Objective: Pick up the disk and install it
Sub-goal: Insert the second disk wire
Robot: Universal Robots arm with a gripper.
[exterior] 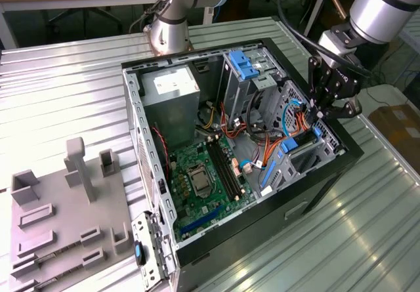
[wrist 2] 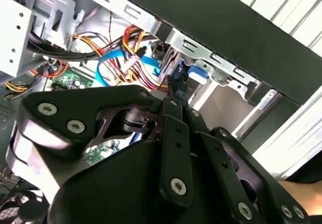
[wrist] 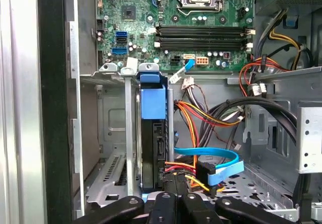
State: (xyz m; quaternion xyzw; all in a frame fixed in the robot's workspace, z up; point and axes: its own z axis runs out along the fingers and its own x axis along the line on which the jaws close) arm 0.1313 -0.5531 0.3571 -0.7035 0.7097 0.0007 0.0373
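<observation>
the disk (wrist: 152,148) stands on edge in its drive cage (wrist: 108,133), lower centre of the first wrist view — install step. the gripper (wrist: 171,196) sits at its rear edge, jaws narrow, grip unclear — seating needs a straight push.

The black gripper (wrist 2: 177,90) reaches into the open computer case (wrist 2: 241,27), its fingers (wrist 2: 173,110) drawn close together, their tips at a blue plastic piece (wrist 2: 193,74) against the metal drive cage (wrist 2: 216,65). Beyond the fingertips hang a blue ribbon cable (wrist 2: 113,63) and bundled red, yellow and orange wires (wrist 2: 133,38).
</observation>
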